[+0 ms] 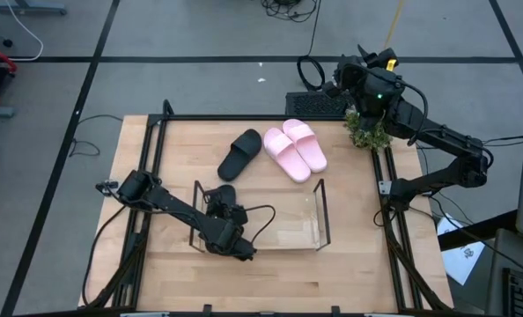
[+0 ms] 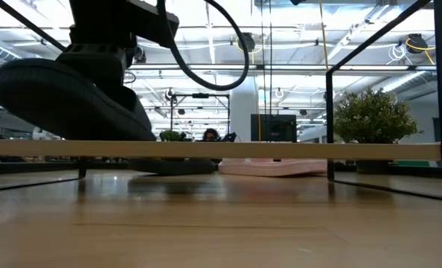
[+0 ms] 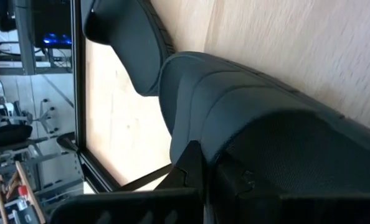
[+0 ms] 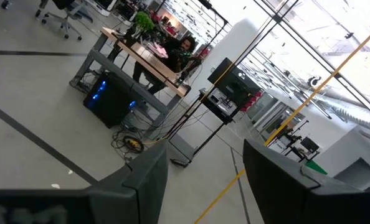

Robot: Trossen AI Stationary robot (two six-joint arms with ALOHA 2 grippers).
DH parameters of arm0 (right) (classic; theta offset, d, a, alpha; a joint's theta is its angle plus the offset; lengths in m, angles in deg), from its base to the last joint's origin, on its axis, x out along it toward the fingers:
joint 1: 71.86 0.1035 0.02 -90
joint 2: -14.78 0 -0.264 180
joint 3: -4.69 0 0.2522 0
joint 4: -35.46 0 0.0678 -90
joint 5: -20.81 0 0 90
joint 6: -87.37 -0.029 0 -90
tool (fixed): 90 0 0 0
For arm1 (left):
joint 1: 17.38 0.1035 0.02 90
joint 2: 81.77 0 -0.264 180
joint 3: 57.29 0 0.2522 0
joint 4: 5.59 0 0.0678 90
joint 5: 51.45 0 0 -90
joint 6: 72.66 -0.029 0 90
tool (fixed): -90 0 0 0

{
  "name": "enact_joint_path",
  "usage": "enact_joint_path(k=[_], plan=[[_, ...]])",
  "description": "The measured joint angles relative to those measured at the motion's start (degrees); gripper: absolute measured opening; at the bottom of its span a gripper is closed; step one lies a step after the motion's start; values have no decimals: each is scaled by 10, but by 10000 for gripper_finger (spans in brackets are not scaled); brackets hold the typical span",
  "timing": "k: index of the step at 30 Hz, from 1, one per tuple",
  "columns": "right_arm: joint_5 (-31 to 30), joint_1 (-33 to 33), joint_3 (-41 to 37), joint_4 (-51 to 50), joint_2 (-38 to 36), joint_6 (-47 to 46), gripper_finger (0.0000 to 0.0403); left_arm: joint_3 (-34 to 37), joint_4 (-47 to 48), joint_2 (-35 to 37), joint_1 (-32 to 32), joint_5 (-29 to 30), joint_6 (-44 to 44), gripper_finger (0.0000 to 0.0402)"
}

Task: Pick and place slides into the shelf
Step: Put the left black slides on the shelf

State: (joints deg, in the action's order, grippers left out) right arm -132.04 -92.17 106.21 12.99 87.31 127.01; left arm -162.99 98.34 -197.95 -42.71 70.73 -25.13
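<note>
My left gripper (image 1: 224, 216) reaches into the left end of the clear shelf (image 1: 319, 216) and is shut on a black slide (image 2: 65, 100). That slide hangs tilted just above the shelf's deck (image 2: 295, 150). A second black slide (image 1: 240, 154) lies sole-down on the table beyond the shelf. The pink pair (image 1: 295, 148) lies side by side to its right. My right gripper (image 4: 203, 149) is open and raised at the far right corner. It points out into the room with nothing between its fingers. My left gripper holds the black slide at its strap (image 3: 235, 118), slanting down from the table's near left. Both fingertips show, closed on the strap's edge. The slide hangs tilted below the fingers. Whether its lower end (image 2: 146, 134) touches the deck, I cannot tell.
A dark wire frame (image 1: 244, 117) runs around the tabletop, and the shelf's end frames stand in the low view. A small potted plant (image 1: 365, 132) sits at the far right corner under my right arm. Bare wood (image 1: 270, 273) lies near the shelf's front.
</note>
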Motion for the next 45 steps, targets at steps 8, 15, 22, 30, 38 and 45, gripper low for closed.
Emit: enact_joint_path(k=[8, 15, 22, 30, 38, 45], plan=[[0, 0, 0, -14, 0, -3, 196, 0, -1, 0, 0, 21, -15, 0], [0, 0, 0, -33, 0, -30, 196, 0, -2, 0, -4, 24, -16, 0], [0, 0, 0, -36, 0, -30, 196, 0, -2, 0, -11, 24, -5, 0], [0, 0, 0, -37, 0, -30, 196, 0, -1, -5, -10, 10, 11, 0], [0, 0, 0, -48, 0, -30, 196, 0, 0, -8, -10, -13, 43, 13], [0, 0, 0, -49, 0, -30, 196, 0, -1, -8, -10, -46, 57, 42]])
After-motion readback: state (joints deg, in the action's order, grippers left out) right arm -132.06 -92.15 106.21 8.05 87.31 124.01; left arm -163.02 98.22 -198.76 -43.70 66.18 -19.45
